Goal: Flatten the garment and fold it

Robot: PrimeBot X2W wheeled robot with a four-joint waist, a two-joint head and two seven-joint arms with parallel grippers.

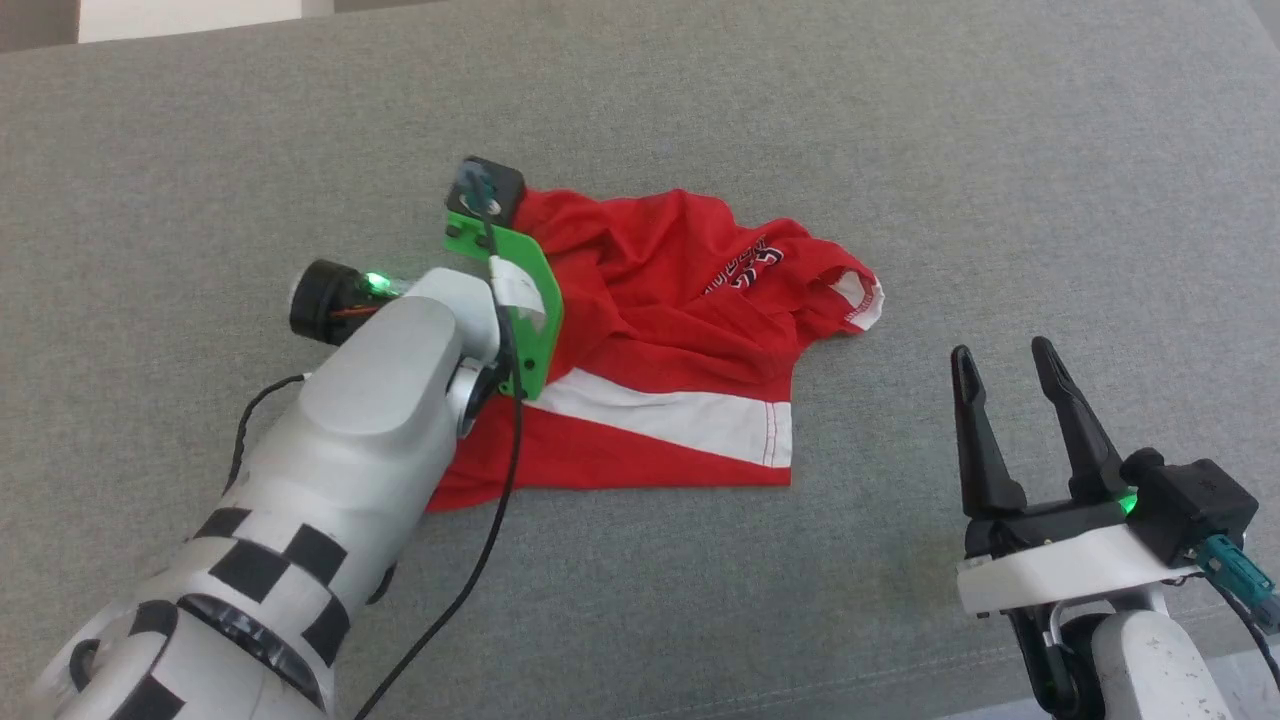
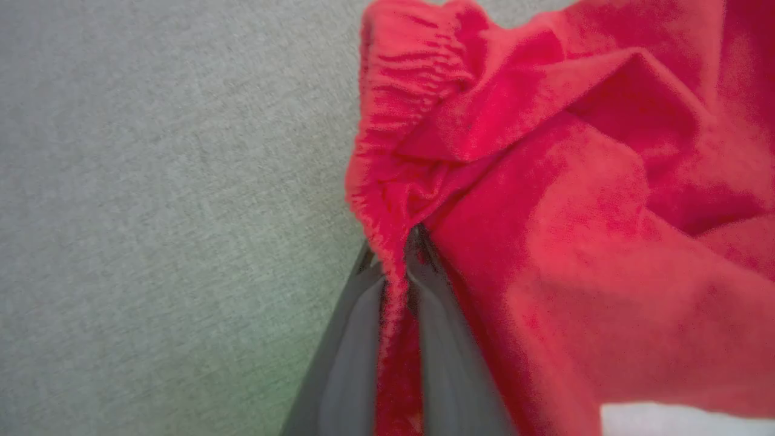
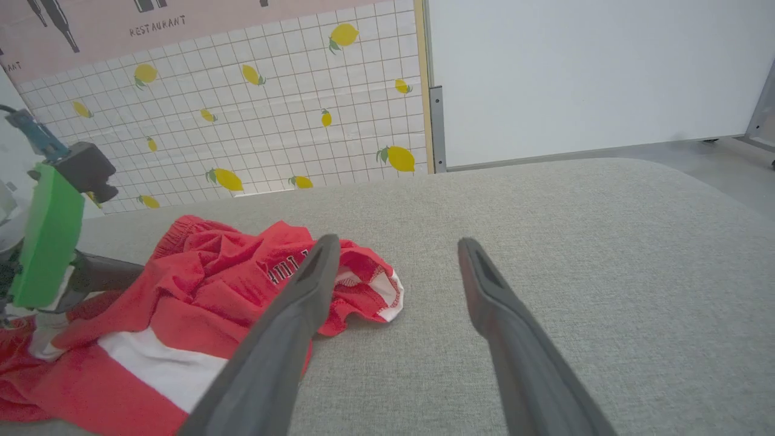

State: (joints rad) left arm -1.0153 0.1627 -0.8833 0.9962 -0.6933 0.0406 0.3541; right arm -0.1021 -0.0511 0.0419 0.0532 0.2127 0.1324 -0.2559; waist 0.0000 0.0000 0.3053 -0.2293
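One garment (image 1: 680,330) is counted: red shorts lying crumpled at the middle of the grey upholstered surface (image 1: 900,130). On it are counted one broad white stripe (image 1: 680,415) along the six o'clock side, one white-trimmed leg hem (image 1: 865,300) at the three o'clock end and one white printed emblem (image 1: 745,265) near two o'clock.

Two grippers are counted. The left gripper (image 2: 396,257) is seen at the garment's ten o'clock edge, its jaws drawn in to a narrow slit with a ridge of the gathered waistband (image 2: 393,79) pinched between them. The right gripper (image 1: 1000,352) is held apart from the cloth, at about four o'clock of it, with jaws spread wide and nothing between them. One black cable (image 1: 510,470) is draped from the left wrist across the red fabric.

Several failures can be expected from here. Only a thin ridge of elastic is gripped, so the waistband may slip out if it is pulled hard. With the far end left unpinned, the whole garment is likely to be dragged along the surface rather than stretched flat. How many layers are caught in the pinch cannot be told; if only one is held, the other would sag and the heaped folds between twelve and two o'clock would be pressed in as creases. The loose cable could be snagged in the cloth as the arm is moved.
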